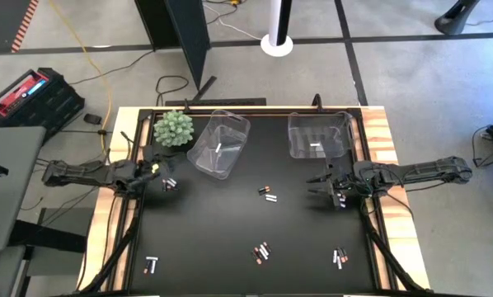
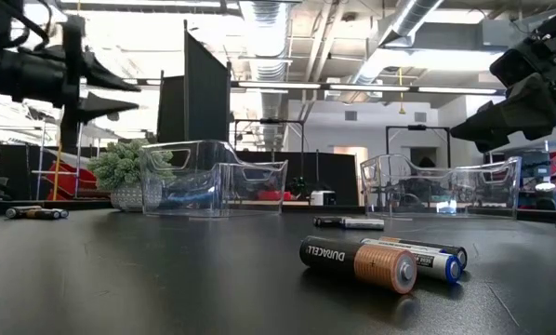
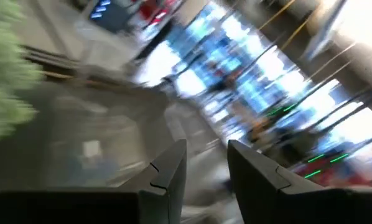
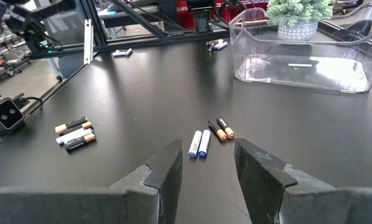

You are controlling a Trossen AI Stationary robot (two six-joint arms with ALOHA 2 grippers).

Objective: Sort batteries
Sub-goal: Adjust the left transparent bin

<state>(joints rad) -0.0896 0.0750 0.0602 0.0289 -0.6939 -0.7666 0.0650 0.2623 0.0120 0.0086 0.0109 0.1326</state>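
closest to the low camera lie several batteries (image 2: pixel 380 261) at lower centre, while the right gripper (image 4: pixel 206 167) hangs parted and empty above, and the left gripper (image 3: pixel 204 165), likewise parted, holds nothing at left.

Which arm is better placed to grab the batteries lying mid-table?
Right. The right gripper hangs open close beside the centre batteries, and its wrist view shows them just ahead. The left gripper is farther off, near the plant.
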